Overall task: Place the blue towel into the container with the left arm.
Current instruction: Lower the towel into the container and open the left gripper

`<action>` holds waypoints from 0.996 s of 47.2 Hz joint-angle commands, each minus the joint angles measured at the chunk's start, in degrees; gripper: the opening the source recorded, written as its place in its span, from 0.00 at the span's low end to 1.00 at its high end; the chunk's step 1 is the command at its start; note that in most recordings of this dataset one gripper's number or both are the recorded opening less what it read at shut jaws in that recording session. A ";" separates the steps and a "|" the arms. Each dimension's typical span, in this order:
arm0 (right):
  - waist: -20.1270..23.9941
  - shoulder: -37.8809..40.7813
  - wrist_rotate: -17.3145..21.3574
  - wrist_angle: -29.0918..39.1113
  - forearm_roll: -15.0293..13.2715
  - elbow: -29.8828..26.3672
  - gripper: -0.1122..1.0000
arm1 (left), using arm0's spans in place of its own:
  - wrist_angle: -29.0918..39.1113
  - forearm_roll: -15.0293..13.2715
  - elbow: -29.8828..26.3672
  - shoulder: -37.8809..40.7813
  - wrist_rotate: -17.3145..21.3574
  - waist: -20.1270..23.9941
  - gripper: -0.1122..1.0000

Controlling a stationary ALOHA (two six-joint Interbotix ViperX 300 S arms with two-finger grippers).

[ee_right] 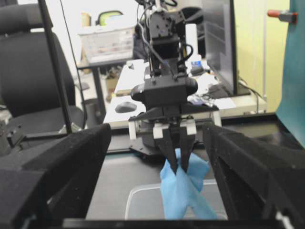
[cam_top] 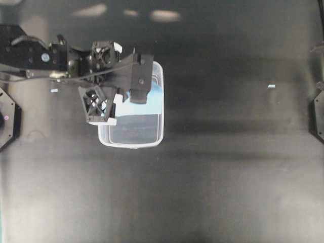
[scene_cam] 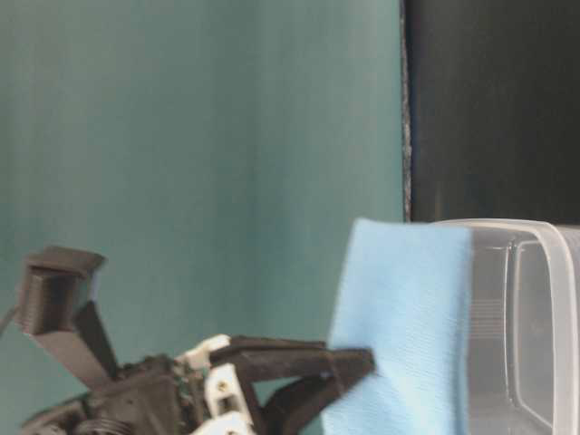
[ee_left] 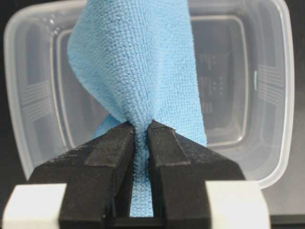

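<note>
My left gripper (ee_left: 140, 129) is shut on the blue towel (ee_left: 138, 62), a light blue cloth pinched between the black jaws and hanging over the open container (ee_left: 281, 95), a clear tub. Overhead, the left gripper (cam_top: 119, 104) hovers over the container (cam_top: 132, 143), with a strip of towel (cam_top: 156, 95) showing beside the wrist. At table level the towel (scene_cam: 408, 317) hangs by the container's rim (scene_cam: 535, 237). In the right wrist view the left gripper (ee_right: 175, 164) holds the towel (ee_right: 183, 193) above the container (ee_right: 143, 200). My right gripper (ee_right: 156, 143) is open and empty, far off.
The tub stands on a black table (cam_top: 228, 177). Small bits of pale tape lie on the table at the left (cam_top: 54, 90) and at the right (cam_top: 272, 86). Part of the right arm (cam_top: 318, 116) shows at the right edge.
</note>
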 commanded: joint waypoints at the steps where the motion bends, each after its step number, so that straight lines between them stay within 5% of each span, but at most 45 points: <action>1: 0.09 0.79 0.09 -0.35 0.18 -0.44 0.78 | -1.32 0.18 1.32 -0.18 0.00 -0.09 0.15; 25: 0.09 0.88 0.18 -0.62 0.18 -0.26 0.78 | -9.40 0.18 5.27 0.79 -0.70 -0.09 0.17; 40: 0.09 0.79 0.09 -0.62 0.18 -0.26 0.78 | -11.78 0.18 3.87 -0.18 -3.69 -0.18 0.89; 47: 0.09 0.88 0.09 -0.53 0.18 -0.35 0.78 | -11.60 0.18 1.85 -5.62 -5.01 -0.88 0.90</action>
